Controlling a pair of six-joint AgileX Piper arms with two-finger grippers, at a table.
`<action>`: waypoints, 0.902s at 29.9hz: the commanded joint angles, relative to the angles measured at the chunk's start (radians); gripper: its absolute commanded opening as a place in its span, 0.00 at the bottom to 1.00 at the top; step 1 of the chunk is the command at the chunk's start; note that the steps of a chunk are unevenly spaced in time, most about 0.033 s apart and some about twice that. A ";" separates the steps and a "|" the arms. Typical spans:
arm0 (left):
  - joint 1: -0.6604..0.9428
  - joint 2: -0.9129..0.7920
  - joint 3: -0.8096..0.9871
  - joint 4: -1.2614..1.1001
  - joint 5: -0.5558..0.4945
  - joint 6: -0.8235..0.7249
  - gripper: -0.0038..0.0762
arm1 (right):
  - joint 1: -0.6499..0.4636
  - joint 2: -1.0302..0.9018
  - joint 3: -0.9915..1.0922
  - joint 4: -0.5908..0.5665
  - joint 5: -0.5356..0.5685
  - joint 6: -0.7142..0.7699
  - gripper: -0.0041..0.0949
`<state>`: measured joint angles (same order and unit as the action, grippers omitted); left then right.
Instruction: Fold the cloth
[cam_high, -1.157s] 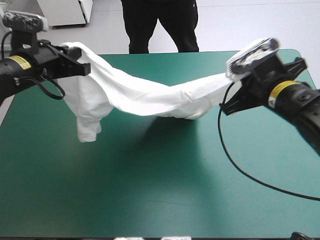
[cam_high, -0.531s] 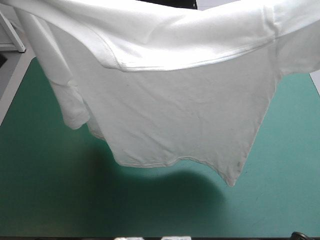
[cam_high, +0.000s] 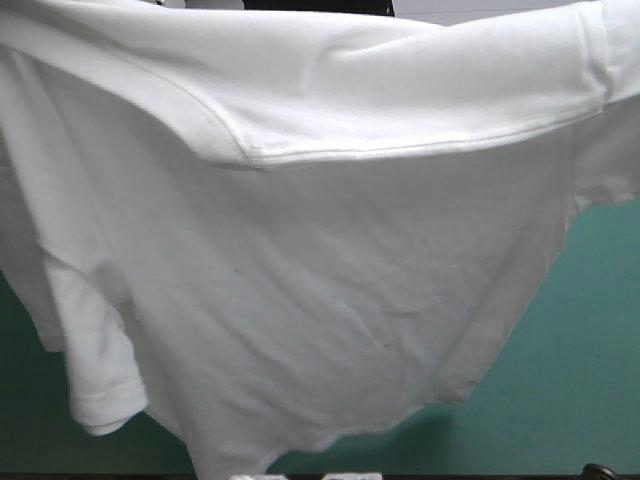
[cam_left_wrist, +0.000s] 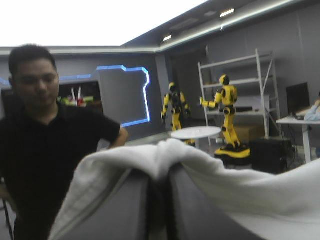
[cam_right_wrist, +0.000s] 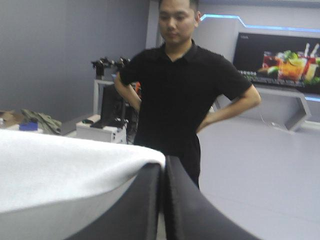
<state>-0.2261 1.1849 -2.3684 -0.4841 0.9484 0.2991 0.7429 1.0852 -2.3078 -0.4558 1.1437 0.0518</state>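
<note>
t-shirt (cam_high: 350, 280): lifted clear of the table and spread out in the air as one wide white sheet. from the high view it hides nearly all of the table and both arms.

a folded-over band of the t-shirt with a stitched hem runs across its upper part, from the left arm's side to the right arm's side. below that band the body of the t-shirt hangs flat with a few soft creases. a short sleeve hangs at the t-shirt's lower corner on the left arm's side, cuff downward.

teal-green cover (cam_high: 600, 350): shows only past the t-shirt's edge on the right arm's side, beneath its lower hem and in a thin strip beside the sleeve. a shadow lies on it just under the hem.

left gripper (cam_left_wrist: 160, 190): raised, black fingers pressed all but together, with the t-shirt (cam_left_wrist: 250, 200) pinched between them. the cloth bunches over the fingertips and falls away to both sides.

right gripper (cam_right_wrist: 163, 172): raised, black fingers likewise nearly closed, clamping an edge of the t-shirt (cam_right_wrist: 60, 170). the cloth ends at the fingertips and stretches off to one side only.
</note>
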 joint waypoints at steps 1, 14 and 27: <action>-0.004 0.035 0.081 0.048 -0.046 -0.046 0.04 | -0.006 0.021 0.059 -0.106 -0.018 0.036 0.02; -0.004 0.288 0.251 0.117 -0.095 -0.042 0.04 | -0.043 0.272 0.256 -0.390 0.068 0.118 0.02; -0.002 0.599 0.251 0.168 -0.162 -0.042 0.04 | -0.368 0.590 0.256 -0.005 -0.099 0.122 0.02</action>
<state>-0.2261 1.7952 -2.0934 -0.2983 0.8967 0.2631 0.4325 1.6700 -2.0321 -0.4866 1.1305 0.1865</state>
